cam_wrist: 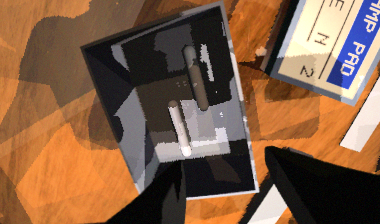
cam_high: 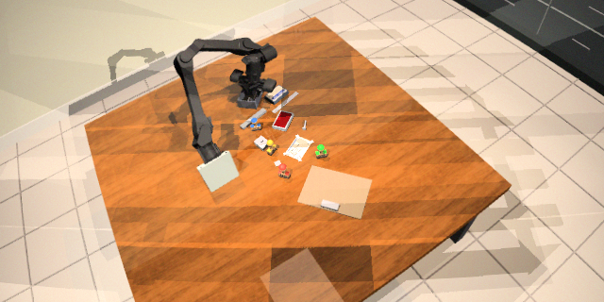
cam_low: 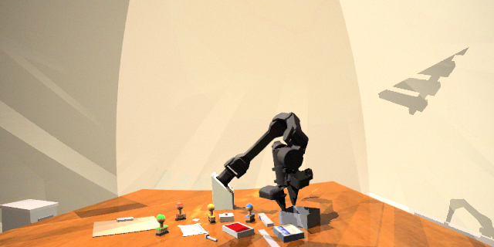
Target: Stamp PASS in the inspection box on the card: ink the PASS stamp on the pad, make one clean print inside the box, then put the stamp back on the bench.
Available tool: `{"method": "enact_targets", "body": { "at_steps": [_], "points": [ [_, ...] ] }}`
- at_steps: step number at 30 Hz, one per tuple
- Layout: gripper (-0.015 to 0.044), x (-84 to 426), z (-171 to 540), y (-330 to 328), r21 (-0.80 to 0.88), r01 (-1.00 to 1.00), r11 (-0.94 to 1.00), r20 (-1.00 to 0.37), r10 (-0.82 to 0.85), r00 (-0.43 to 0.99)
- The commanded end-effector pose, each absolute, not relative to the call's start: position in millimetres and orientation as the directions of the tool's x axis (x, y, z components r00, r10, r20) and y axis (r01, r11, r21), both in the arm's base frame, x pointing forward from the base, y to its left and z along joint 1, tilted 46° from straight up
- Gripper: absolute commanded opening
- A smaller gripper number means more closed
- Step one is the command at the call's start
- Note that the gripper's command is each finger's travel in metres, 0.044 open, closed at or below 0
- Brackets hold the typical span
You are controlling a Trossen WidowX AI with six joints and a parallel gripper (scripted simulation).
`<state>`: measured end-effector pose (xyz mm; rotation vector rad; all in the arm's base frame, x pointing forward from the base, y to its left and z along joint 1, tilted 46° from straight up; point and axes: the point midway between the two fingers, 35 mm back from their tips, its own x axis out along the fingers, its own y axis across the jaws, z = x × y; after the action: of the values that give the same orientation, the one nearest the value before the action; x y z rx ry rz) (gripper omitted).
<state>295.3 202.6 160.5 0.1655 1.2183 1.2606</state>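
grey bin [cam_high: 248, 103] [cam_low: 299, 219] [cam_wrist: 244, 117]: open top | its side wall: between fingers [cam_high: 244, 89] [cam_low: 280, 202] in wrist view | labelled case [cam_high: 276, 94] [cam_low: 289, 233] [cam_wrist: 336, 55]: just beside
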Motion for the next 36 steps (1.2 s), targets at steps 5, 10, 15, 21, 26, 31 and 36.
{"method": "enact_targets", "body": {
  "at_steps": [5,10,15,21,26,31,36],
  "points": [
    [0.0219,366.2,78.7,106.7,0.693,-0.432,0.577,-0.667,0.74,-0.082],
    [0.0219,391.5,20.5,33.8,0.7,-0.286,0.654,-0.692,0.72,-0.048],
    [0.0219,392.1,-42.0,-41.1,0.706,-0.131,0.696,-0.704,0.71,-0.026],
    [0.0219,371.6,-99.7,-102.8,0.713,0.006,0.702,-0.702,0.713,-0.012],
    [0.0219,370.8,-99.7,-102.9,0.713,0.006,0.702,-0.702,0.713,-0.012],
    [0.0219,367.9,-101.0,-101.8,0.712,0.006,0.702,-0.702,0.712,-0.012],
    [0.0219,368.4,-106.3,-96.8,0.712,0.006,0.702,-0.702,0.712,-0.012]
  ]
}}
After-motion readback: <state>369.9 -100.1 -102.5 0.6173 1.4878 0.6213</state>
